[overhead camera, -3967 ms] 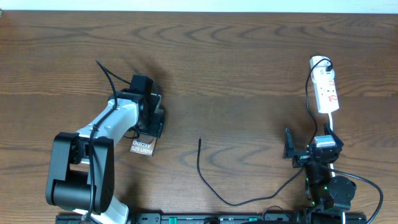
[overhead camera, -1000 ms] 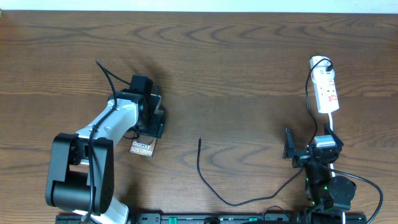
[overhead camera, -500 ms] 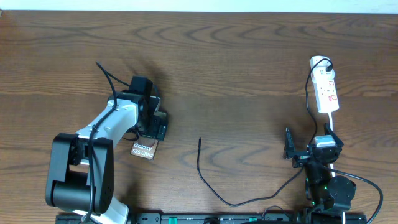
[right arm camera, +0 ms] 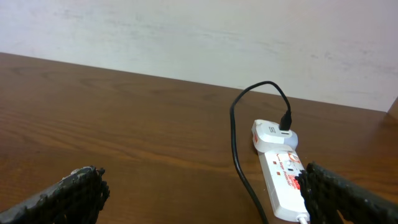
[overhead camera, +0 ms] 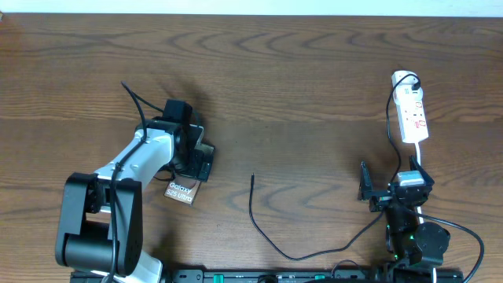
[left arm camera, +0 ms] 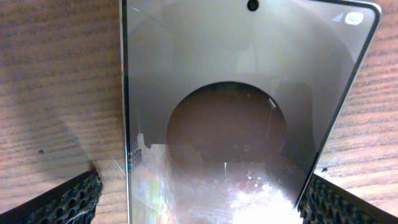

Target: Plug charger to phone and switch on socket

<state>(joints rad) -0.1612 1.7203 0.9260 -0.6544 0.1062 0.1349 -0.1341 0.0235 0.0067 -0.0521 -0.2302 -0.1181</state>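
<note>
Around the phone (left arm camera: 249, 74), left end effector (left arm camera: 205, 200) — jaws wide apart.

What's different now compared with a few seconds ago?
The left fingers spread wider, loosening from the phone, which slid slightly toward the robot's side and turned a little. The charger, the socket and the open right fingers stayed where they were.
</note>
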